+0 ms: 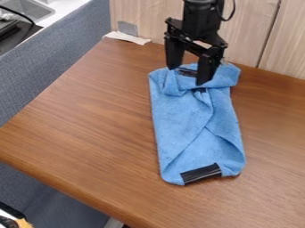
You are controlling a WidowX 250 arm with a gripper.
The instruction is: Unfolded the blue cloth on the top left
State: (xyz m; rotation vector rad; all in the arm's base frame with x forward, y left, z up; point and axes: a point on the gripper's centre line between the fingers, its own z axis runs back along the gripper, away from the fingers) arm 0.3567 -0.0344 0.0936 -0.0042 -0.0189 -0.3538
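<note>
So from the camera view, the gripper (188, 75) is hanging down in the upper part of the frame, a bit right of center, right over the top end of the blue cloth (179, 116). Its two fingers are spread with a clear gap between them, so it's let go, nothing pinched in there. Can't really tell if the fingertips are touching the fabric or sitting just above it.

The cloth is lying on the brown wooden table (89, 120), running from the upper middle down to the lower right of center. It's kind of a long shape, top end bunched and rolled over sideways, with folds running diagonally down the middle and the lower part lying flatter. There's a black patch (200, 173) on its bottom edge, and a smaller dark patch (187, 72) up top between the fingers.

Behind the table at the top there's a pale wood-look panel (250, 26), with a white scrap (134, 39) and a little gray piece (127, 29) by the table's back corner. A blue-gray divider (71, 53) runs along the left, and past it in the upper left corner you get a sink (30, 9).
</note>
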